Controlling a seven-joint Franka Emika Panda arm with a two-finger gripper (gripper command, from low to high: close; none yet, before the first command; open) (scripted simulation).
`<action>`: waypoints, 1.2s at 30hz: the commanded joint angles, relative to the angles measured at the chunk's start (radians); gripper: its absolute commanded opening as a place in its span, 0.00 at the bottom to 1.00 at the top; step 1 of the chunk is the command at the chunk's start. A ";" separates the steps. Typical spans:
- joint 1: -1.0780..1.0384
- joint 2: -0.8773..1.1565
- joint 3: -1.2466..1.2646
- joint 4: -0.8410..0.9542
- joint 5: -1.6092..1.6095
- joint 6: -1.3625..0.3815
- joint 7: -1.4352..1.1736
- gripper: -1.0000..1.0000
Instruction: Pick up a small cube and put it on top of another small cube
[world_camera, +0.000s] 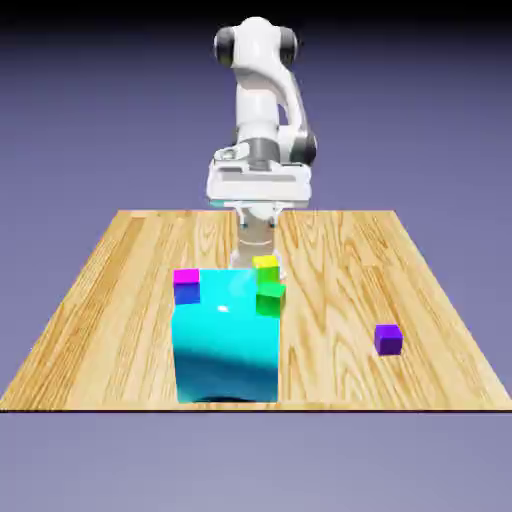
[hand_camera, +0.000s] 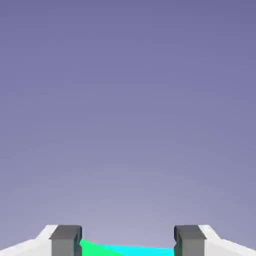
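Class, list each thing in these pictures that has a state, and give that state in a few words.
gripper: fingers apart, holding nothing visible.
large cyan block: resting on the table.
magenta cube: stacked on the blue cube.
blue cube: under the magenta cube.
yellow cube: above the green cube.
green cube: tilted.
purple cube: alone on the table.

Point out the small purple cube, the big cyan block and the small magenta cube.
Small purple cube (world_camera: 388, 340), exterior view, front face.
Big cyan block (world_camera: 228, 345), exterior view, front face.
Small magenta cube (world_camera: 186, 276), exterior view, top face.
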 joint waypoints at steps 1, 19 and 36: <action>0.031 0.036 0.002 0.014 -0.002 -0.014 0.035 0.50; 0.597 0.689 0.042 0.268 -0.032 -0.267 0.666 0.50; 0.655 0.743 0.040 0.295 -0.018 -0.302 0.724 0.00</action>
